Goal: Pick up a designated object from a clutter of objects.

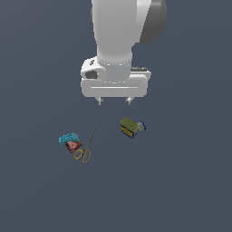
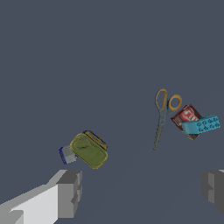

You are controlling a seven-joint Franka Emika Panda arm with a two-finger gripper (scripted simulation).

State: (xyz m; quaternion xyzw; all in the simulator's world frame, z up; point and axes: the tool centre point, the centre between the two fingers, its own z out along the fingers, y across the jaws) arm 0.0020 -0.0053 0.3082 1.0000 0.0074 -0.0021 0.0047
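End effector [image 1: 114, 101] spread wide above the floor, tiny pale whitish-blue item [image 2: 67, 155] touching olive box [image 2: 89, 150]

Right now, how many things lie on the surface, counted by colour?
Olive-green and yellow: 1, the box.
Teal: 1, the lump.
Red: 1, the piece.
Yellow-handled: 1, the scissors.
Pale whitish-blue: 1, the tiny item touching the box.
Total: 5.

A plain dark grey-blue floor [image 1: 181, 190] spreads flat and featureless across both views
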